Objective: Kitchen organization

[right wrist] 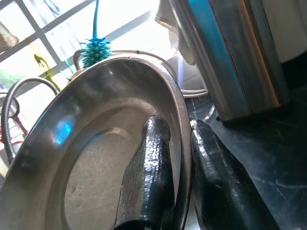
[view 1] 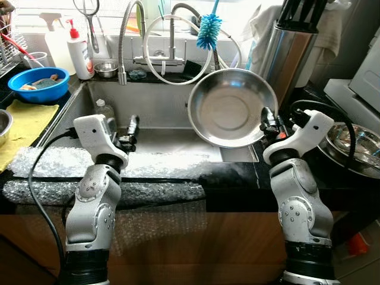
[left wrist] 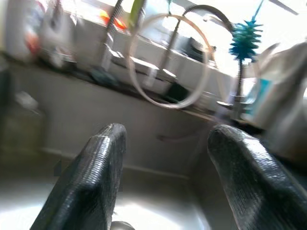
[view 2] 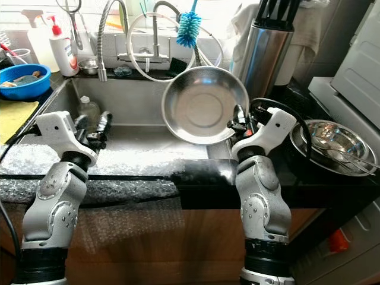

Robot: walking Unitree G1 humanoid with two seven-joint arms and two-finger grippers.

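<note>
A round steel plate (view 1: pixel 231 107) was held tilted on edge above the right side of the sink (view 1: pixel 160 107), its rim pinched between the closed fingers of the right gripper (view 1: pixel 269 122), one finger inside the rim and one outside. The left gripper (view 1: pixel 132 132) was kept over the near left of the sink basin, fingers spread wide and holding nothing. The organizing was judged to be under way: the plate had been lifted but not yet put down, perhaps near the steel bowl (view 2: pixel 332 142) on the right counter, while the blue bowl (view 1: pixel 39 84) at far left remained untouched.
</note>
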